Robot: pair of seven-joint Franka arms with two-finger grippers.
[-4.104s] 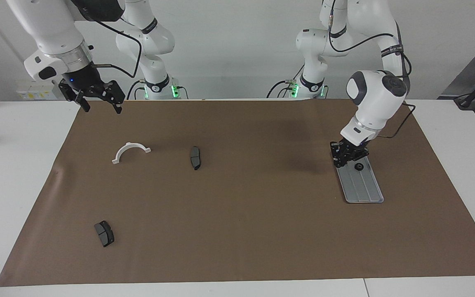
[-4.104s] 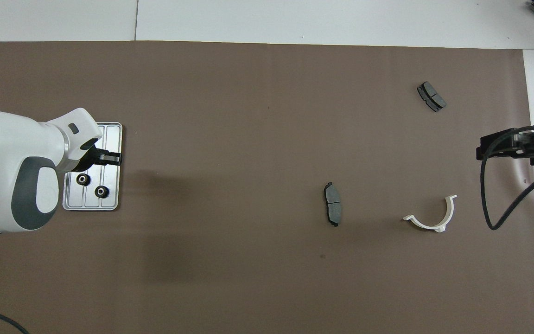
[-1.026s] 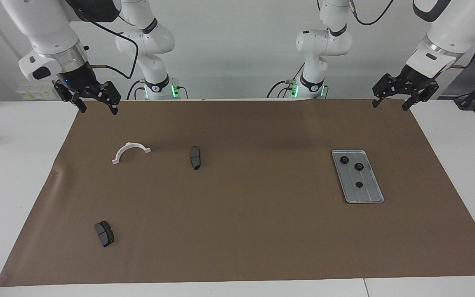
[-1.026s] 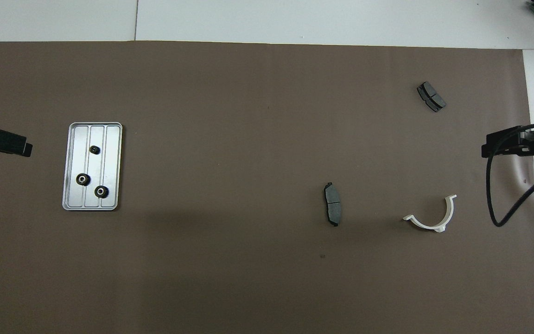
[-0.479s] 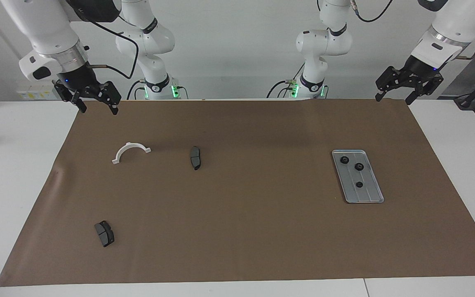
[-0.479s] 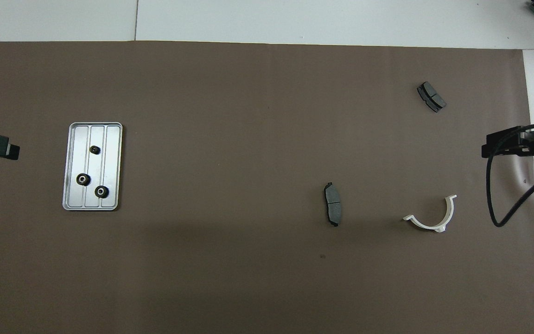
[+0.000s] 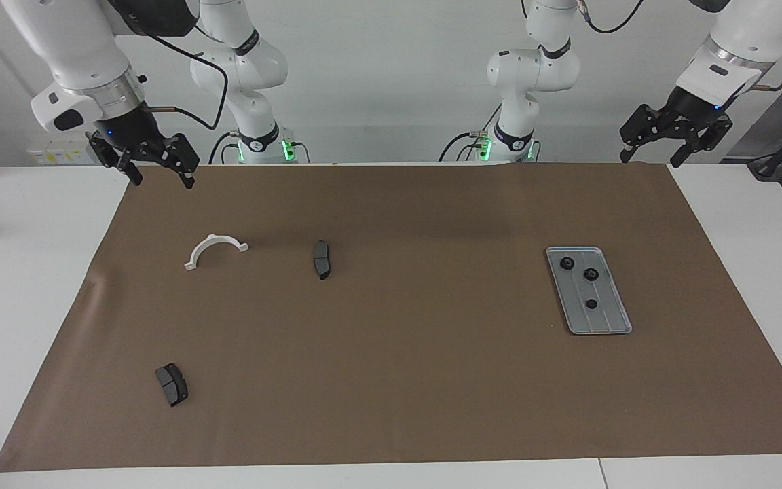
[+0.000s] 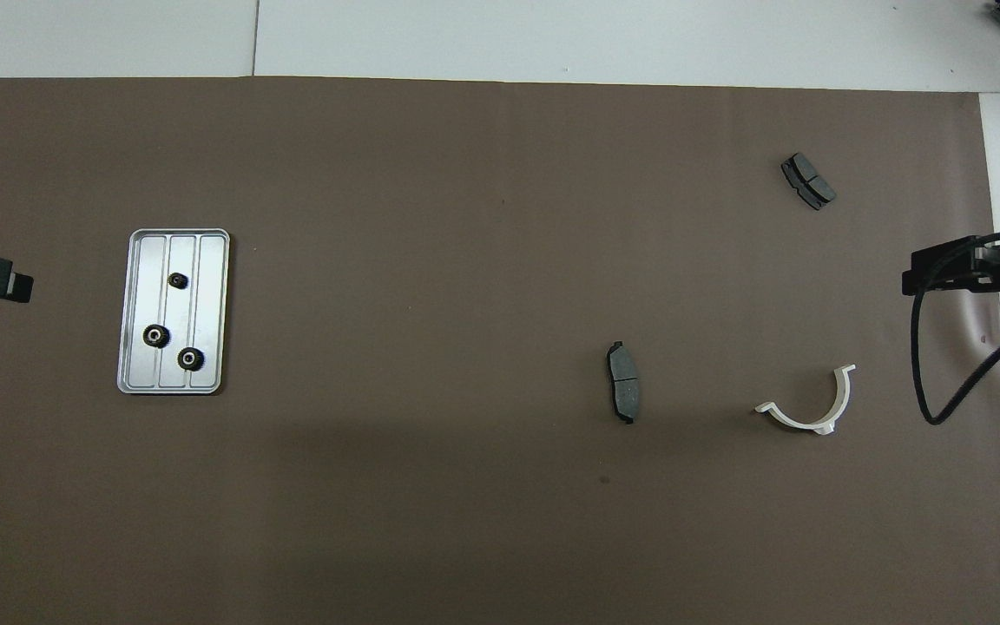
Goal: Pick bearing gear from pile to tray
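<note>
We see a silver-grey tray with lengthwise grooves, and on it three black gears, two of which show pale centres in the overhead view. A plain brown mat covers a white table, and on the mat lie a white bracket and two dark grey pads. The arms are white with dark grey patches, their grippers black, and green lights glow at their bases.

White table, brown mat spread over it. On mat: grooved metal tray, white half-ring bracket, two brake pads, well apart.
</note>
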